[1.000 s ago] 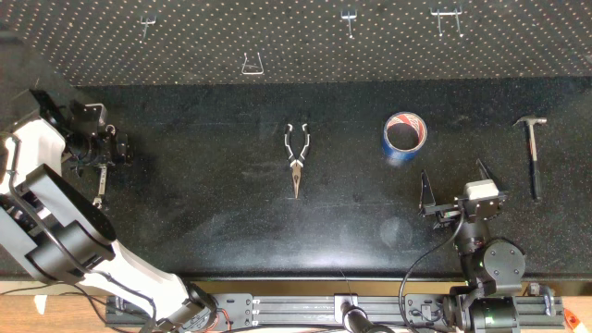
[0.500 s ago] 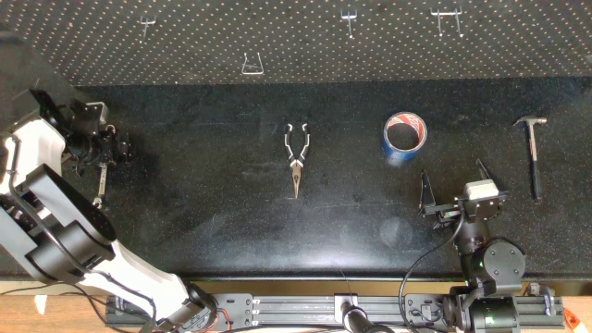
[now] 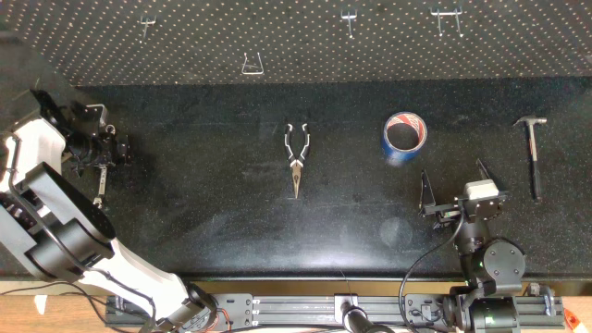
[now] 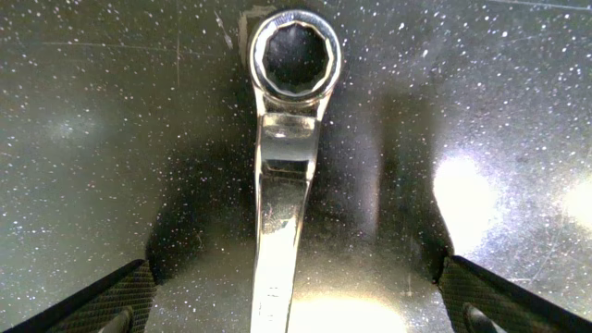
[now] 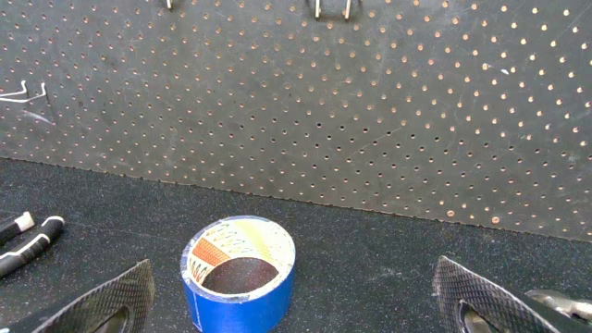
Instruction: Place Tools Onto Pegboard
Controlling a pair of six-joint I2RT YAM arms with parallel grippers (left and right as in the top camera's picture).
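Observation:
A steel wrench lies flat on the black mat at the far left, its ring end pointing away from my left gripper. That gripper hangs open just over the wrench, one finger on each side of the shaft, not touching it. My right gripper stands open near the front right with nothing between its fingers. Ahead of it sit a blue tape roll, also, and the pegboard.
Needle-nose pliers lie mid-mat and a hammer at the far right. The pegboard carries wire hooks. The right wrist view catches the plier handles.

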